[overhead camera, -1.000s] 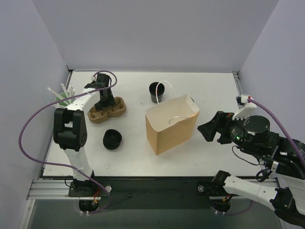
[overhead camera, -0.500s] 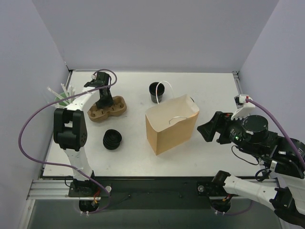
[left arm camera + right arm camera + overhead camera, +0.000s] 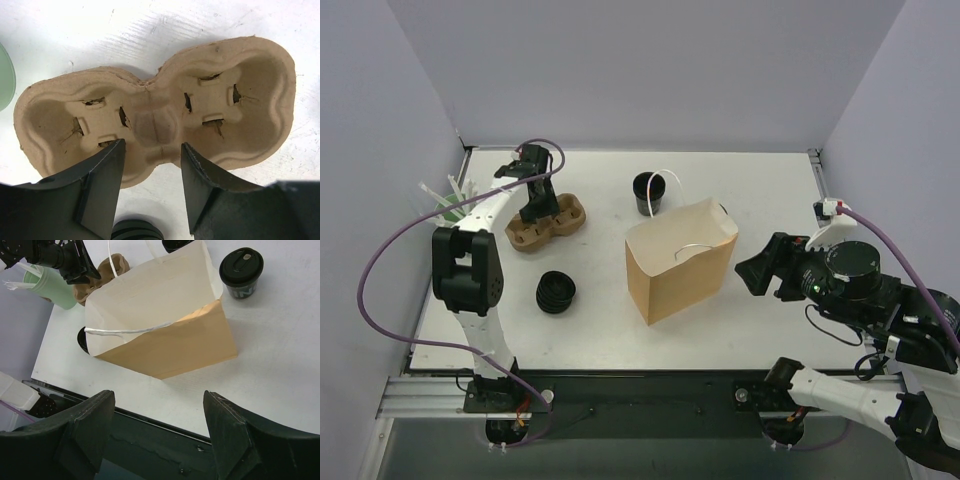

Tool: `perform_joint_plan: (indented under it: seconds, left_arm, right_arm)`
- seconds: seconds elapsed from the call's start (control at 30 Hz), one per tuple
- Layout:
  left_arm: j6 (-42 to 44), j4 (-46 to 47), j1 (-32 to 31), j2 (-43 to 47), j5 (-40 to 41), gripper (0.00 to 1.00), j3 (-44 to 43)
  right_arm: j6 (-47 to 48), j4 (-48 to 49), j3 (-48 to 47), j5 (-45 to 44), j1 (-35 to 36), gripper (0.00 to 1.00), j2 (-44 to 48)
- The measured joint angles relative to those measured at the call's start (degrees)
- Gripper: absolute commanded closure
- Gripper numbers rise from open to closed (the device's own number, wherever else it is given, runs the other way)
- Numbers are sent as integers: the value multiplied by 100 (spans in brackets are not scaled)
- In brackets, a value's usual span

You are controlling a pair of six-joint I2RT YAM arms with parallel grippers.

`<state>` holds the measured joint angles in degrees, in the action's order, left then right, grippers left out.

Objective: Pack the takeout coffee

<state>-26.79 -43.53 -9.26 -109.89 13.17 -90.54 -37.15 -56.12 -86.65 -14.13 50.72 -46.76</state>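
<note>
end effector (image 3: 152,145) at left hovers spread above pulp carrier (image 3: 250,85)

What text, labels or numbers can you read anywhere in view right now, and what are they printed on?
"IN": pale letters on the side of the takeout coffee in the right wrist view; the print is blurred and the rest cannot be read.
Brown paper bag: no print visible.
Pulp cup carrier: no print visible.
Mint-green cup: no print visible.
</note>
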Motion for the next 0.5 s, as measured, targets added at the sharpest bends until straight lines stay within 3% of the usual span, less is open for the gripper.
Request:
perform_joint_plan:
  seconds: [0.23,0.5]
  left_arm:
    - [39,4,0,-83,-44,36,0]
    - [42,0,0,-341,-42,35,-122]
  right_arm:
    - [-59,-76,0,-39,0,28,0]
    - [-57,-76,0,-52,0,28,0]
